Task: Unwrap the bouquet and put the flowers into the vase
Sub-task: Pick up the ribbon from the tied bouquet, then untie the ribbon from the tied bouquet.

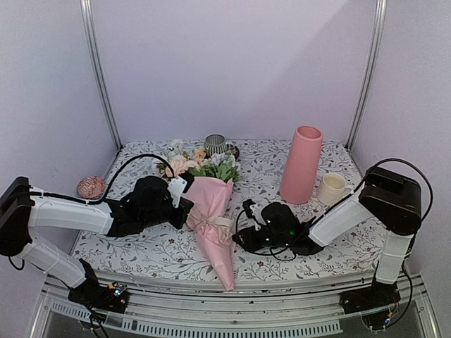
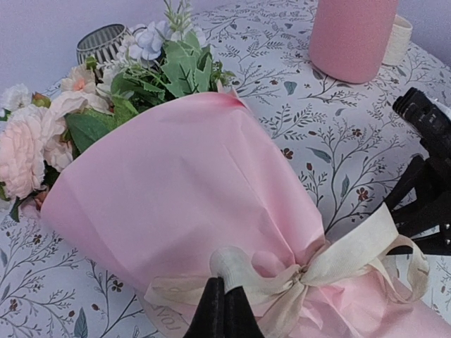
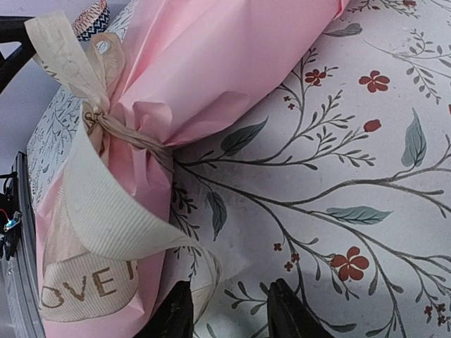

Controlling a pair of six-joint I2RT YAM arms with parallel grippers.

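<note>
The bouquet (image 1: 211,211) lies on the table, its flowers (image 1: 201,163) pointing to the back and the pale pink paper cone (image 2: 183,183) tapering to the front edge. A cream ribbon (image 2: 345,257) is knotted around the cone's waist. My left gripper (image 2: 224,310) is shut on a loop of that ribbon. My right gripper (image 3: 229,313) sits low on the table just right of the cone. Its jaws stand apart, and the curled end of a ribbon tail (image 3: 106,204) hangs between them, close to the left finger. The tall pink vase (image 1: 301,163) stands upright at the back right.
A small cream mug (image 1: 332,188) stands right of the vase. A striped grey cup (image 1: 215,144) is behind the flowers. A pink patterned ball (image 1: 91,186) rests at the table's left edge. The floral tablecloth (image 1: 268,158) covers the table, with side walls close by.
</note>
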